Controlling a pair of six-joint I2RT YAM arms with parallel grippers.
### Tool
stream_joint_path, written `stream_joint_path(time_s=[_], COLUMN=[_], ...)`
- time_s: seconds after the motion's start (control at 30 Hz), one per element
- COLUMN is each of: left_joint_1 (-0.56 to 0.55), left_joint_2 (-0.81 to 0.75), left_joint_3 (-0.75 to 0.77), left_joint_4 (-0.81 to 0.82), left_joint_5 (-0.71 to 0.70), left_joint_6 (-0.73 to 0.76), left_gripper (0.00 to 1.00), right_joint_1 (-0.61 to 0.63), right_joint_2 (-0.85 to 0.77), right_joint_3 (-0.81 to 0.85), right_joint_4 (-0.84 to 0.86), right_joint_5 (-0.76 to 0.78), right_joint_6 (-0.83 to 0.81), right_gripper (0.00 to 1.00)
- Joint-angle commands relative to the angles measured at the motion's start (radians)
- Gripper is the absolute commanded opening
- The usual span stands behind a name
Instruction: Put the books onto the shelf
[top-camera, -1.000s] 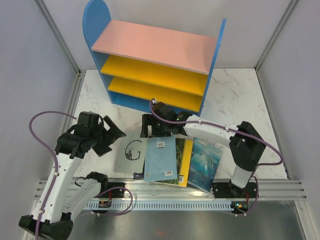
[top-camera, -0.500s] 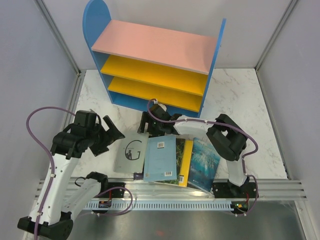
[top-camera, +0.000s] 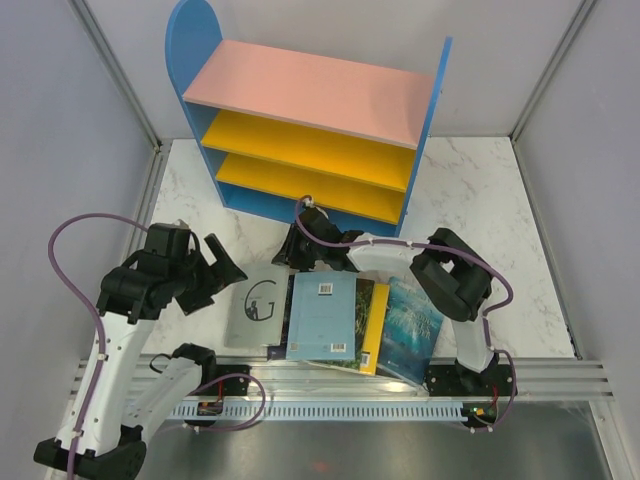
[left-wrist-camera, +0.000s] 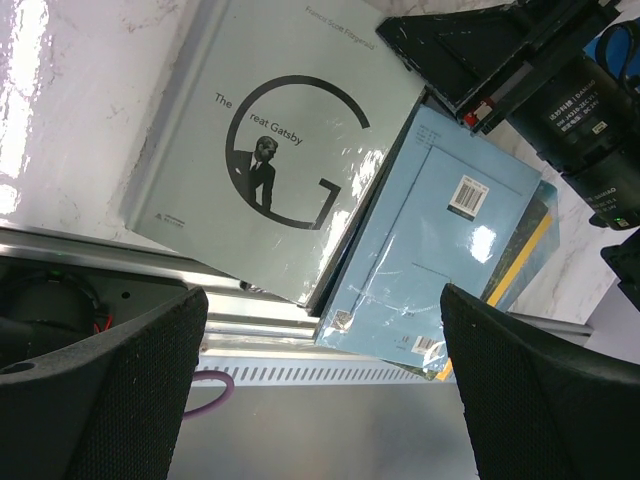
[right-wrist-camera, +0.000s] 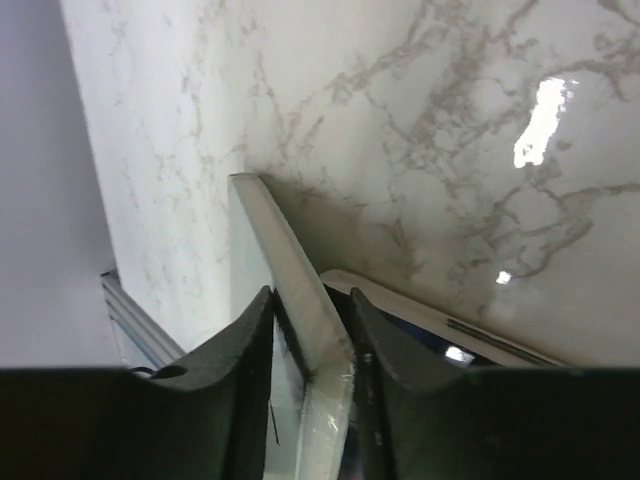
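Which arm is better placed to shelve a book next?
Right: the right gripper clamps the far edge of the grey-green book, near the shelf. The left gripper hangs open, holding nothing.

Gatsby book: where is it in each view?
Top external: Gatsby book lower left of centre.
Left wrist: fills upper centre-left, cover up.
Right wrist: apparently the pale edge between the fingers.
Shared landmark: right pincer on its far corner.
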Motion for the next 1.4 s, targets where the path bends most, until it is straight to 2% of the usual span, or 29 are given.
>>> stream_joint_path(time_s=[0.0, 0.03, 0.07, 0.1, 0.33, 0.53, 0.77, 0.97, 1.1, 1.27, 1.37], left_joint_1=[0.004, 0.003, 0.003, 0.003, 0.003, 0.003, 0.003, 0.003, 0.003, 0.003, 0.004], left_joint_2=[-0.002, -0.003, -0.006, -0.011, -0.028, -0.032, -0.058, -0.135, -0.181, -0.177, -0.166], left_joint_3=[0.026, 0.023, 0.021, 0.018, 0.037, 0.089, 0.087, 0.032, -0.058, -0.175, -0.218], left_joint_4=[0.001, 0.003, 0.004, 0.009, 0.011, 0.012, 0.047, 0.201, 0.427, 0.629, 0.702], left_joint_5=[-0.008, -0.009, -0.008, -0.008, -0.009, -0.028, -0.058, 0.107, 0.333, 0.516, 0.558], left_joint_6=[0.035, 0.034, 0.031, 0.026, 0.004, 0.001, 0.014, 0.067, 0.081, 0.061, 0.050], left_gripper=[1.00, 1.00, 1.00, 1.00, 1.00, 1.00, 1.00, 1.00, 1.00, 1.00, 1.00], right_joint_1=[0.014, 0.016, 0.016, 0.014, 0.017, 0.019, 0.011, -0.059, -0.153, -0.237, -0.270], right_joint_2=[-0.038, -0.041, -0.047, -0.051, -0.113, -0.218, -0.498, -0.765, -0.928, -1.044, -1.089], right_joint_3=[-0.019, -0.023, -0.032, -0.034, -0.014, 0.040, -0.089, -0.235, -0.327, -0.447, -0.470], right_joint_4=[0.057, 0.060, 0.066, 0.066, 0.057, -0.076, -0.119, -0.101, -0.054, 0.106, 0.152], right_joint_5=[-0.058, -0.077, -0.086, -0.092, -0.121, -0.045, 0.047, 0.029, -0.051, -0.179, -0.219], right_joint_6=[-0.024, -0.033, -0.044, -0.056, -0.060, 0.011, 0.129, 0.191, 0.241, 0.310, 0.344], right_gripper=[0.33, 0.26, 0.07, 0.00, 0.00, 0.00, 0.00, 0.00, 0.00, 0.00, 0.00])
